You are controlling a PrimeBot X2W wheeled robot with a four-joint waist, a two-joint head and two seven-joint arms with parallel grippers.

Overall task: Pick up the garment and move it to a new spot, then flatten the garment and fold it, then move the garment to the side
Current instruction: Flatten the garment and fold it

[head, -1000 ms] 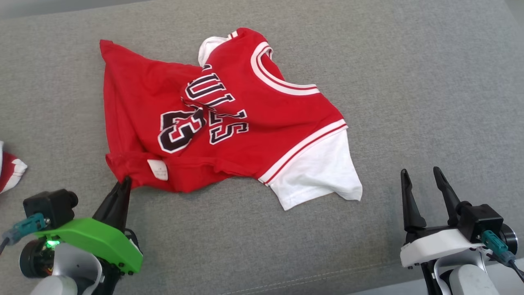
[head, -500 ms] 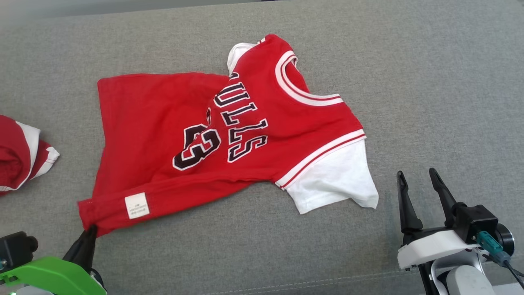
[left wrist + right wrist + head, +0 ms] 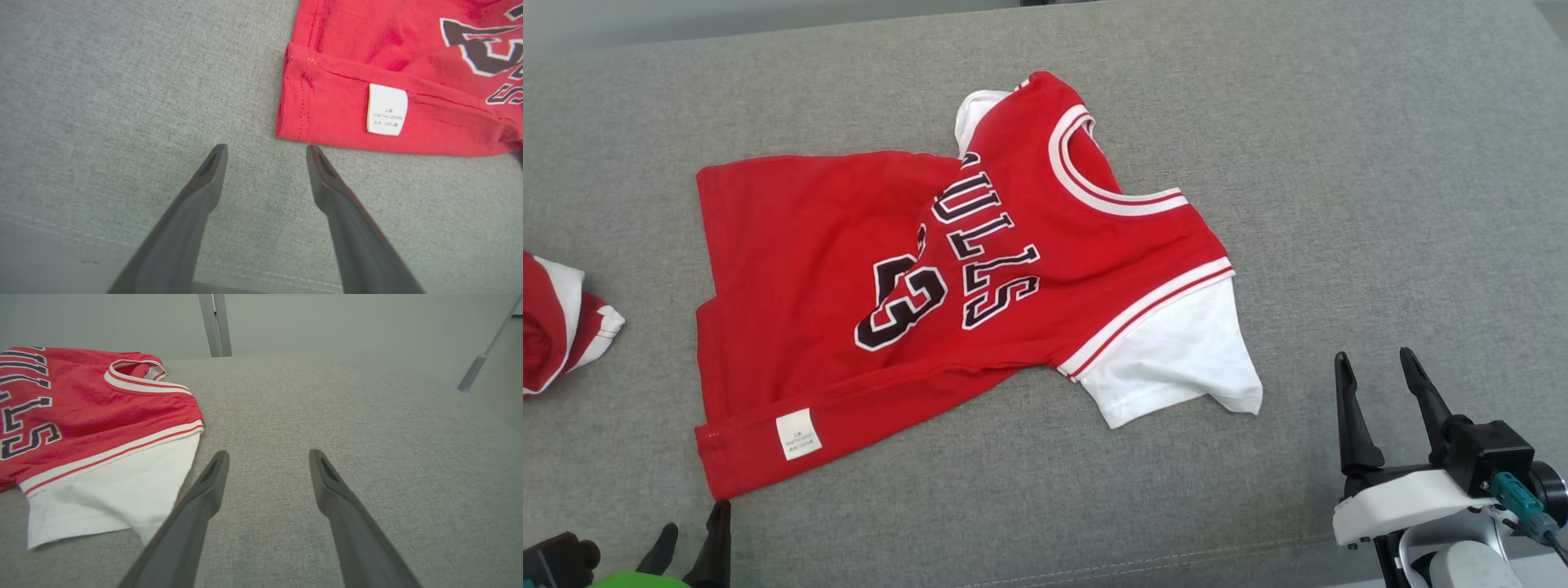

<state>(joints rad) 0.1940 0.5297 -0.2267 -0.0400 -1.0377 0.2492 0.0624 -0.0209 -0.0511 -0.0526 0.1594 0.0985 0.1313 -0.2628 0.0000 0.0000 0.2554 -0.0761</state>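
Bright, even, diffuse light from above, no glare; just thin soft shadows under the shirt [image 3: 1013,269] edges. Head view is sharp. Wrist views are wide-angle, with close-up fingers [image 3: 192,216] slightly soft.

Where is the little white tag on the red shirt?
In the head view, the white tag sits on the turned-up hem of the red shirt, near its lower left corner, just above the open left gripper.

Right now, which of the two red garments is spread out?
The lettered jersey in the middle; the other garment, at the left edge, is bunched up.
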